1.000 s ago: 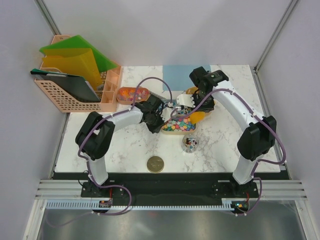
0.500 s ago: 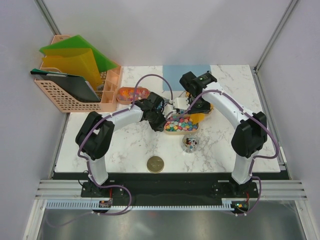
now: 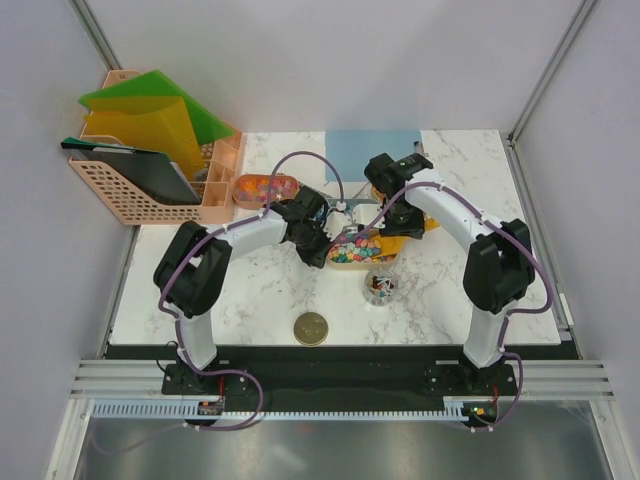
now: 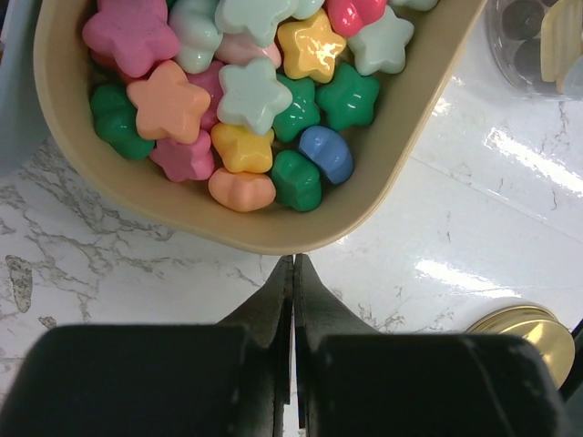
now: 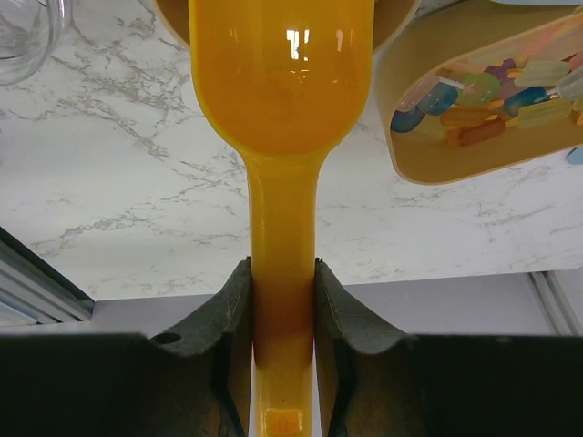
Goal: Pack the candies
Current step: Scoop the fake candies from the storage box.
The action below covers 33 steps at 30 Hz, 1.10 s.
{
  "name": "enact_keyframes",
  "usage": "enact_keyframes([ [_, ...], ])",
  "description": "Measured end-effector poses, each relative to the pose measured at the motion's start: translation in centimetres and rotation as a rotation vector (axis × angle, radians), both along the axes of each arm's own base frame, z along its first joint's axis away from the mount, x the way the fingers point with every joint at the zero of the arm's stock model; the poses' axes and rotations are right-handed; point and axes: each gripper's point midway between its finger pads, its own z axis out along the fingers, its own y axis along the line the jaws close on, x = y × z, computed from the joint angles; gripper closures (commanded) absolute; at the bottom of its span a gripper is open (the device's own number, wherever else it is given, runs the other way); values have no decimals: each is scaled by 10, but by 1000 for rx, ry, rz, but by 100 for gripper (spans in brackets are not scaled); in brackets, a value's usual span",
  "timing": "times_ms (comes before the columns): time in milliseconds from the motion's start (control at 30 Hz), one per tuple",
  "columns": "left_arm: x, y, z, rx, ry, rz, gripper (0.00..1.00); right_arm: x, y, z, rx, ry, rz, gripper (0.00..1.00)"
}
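While the left wrist camera looks down at a tilt, we see the left tool (image 4: 293, 269) with its fingers pressed together. Nothing shows between them, and their tips sit right at the outer wall of a tan dish (image 4: 273, 238). The candies (image 4: 246, 91) fill that dish: stars and rounded bits in pink, green, yellow, orange and blue. The dish rests on the marble surface (image 4: 137, 273). A glass jar (image 4: 533, 45) shows in the upper right corner and a gold lid (image 4: 537, 332) at the lower right.

From the right wrist, we find the right tool (image 5: 282, 273) clamped on the handle of an orange scoop (image 5: 282, 82), whose bowl points away from the camera over the tan dish. At the right edge a shallow tray (image 5: 446, 171) holds translucent pastel pieces (image 5: 474, 100).

From above, we see both arms reaching to the middle of the surface. The left tool is at the left end of the tan dish, and the right tool comes in from the dish's right end. The glass jar stands just nearer to the arm bases than the dish, and the gold lid lies well apart from it toward the near edge. A second dish (image 3: 265, 187) of sweets rests beside a pink basket (image 3: 150, 205) at the far left. We cannot tell whether it is the shallow tray seen from the right wrist.
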Motion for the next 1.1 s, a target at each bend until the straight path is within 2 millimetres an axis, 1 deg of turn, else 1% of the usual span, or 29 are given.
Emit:
enact_keyframes([
  [167,0,3,-2,4,16,25,98,5,3,-3,-7,23,0,100],
  [300,1,7,-7,16,39,53,98,10,8,-9,-7,40,-1,100],
  [433,-1,10,-12,29,61,70,98,11,9,-15,-9,50,-6,100],
  [667,-2,13,-11,5,114,118,98,13,18,-24,36,43,-27,100],
  [800,7,21,-4,-43,126,159,98,14,27,-31,74,41,-27,100],
  [1033,27,32,32,-156,45,198,98,15,36,-36,97,29,-15,100],
  [1100,29,32,38,-175,23,197,98,16,39,-37,110,28,-16,100],
])
